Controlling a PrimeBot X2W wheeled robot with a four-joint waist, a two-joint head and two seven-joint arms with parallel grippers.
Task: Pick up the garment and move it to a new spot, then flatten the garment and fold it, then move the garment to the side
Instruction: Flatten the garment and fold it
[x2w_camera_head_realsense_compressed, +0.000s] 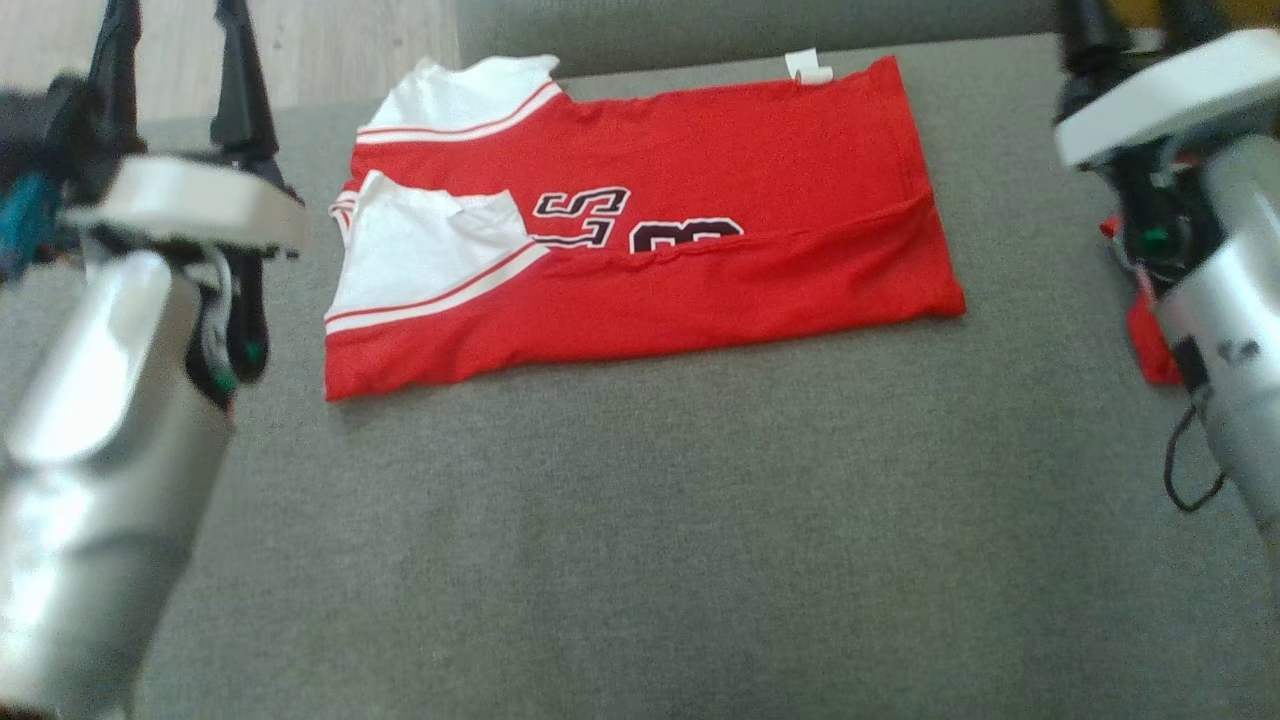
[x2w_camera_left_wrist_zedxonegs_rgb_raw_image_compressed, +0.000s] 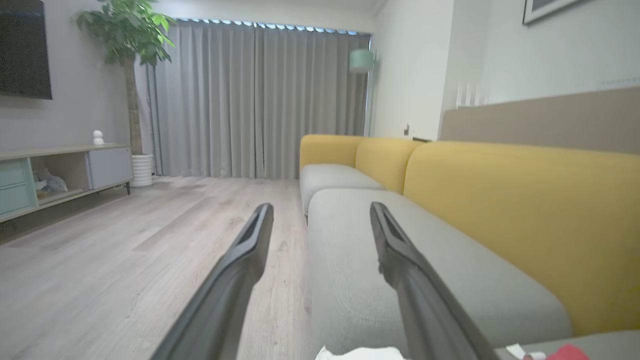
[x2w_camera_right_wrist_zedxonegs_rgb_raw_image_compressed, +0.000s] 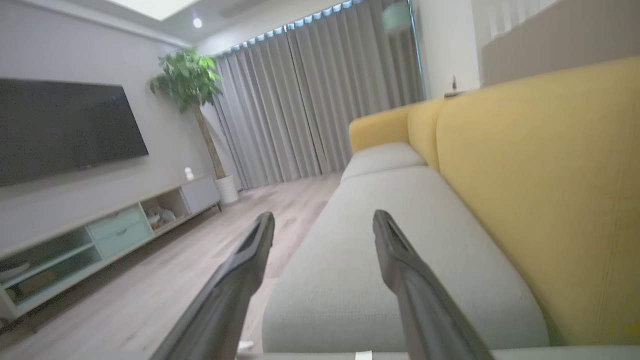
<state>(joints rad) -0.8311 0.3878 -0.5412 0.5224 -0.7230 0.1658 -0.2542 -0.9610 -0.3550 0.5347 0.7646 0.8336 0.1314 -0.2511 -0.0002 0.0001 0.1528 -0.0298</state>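
Observation:
The garment, a red jersey with white sleeves and dark numbers, lies folded into a flat rectangle on the grey sofa seat, toward its far edge. My left gripper stands open to the left of the jersey, fingers pointing away and holding nothing. To the right of the jersey my right gripper is also open and empty. In the left wrist view the left gripper has its fingers spread over the seat edge, with a white and red strip of the garment at the bottom. The right gripper is spread the same way.
Yellow backrest cushions run along the sofa's right side. A wooden floor lies beyond the seat's left edge, with a TV cabinet, a potted plant and grey curtains. A red scrap shows beside my right forearm.

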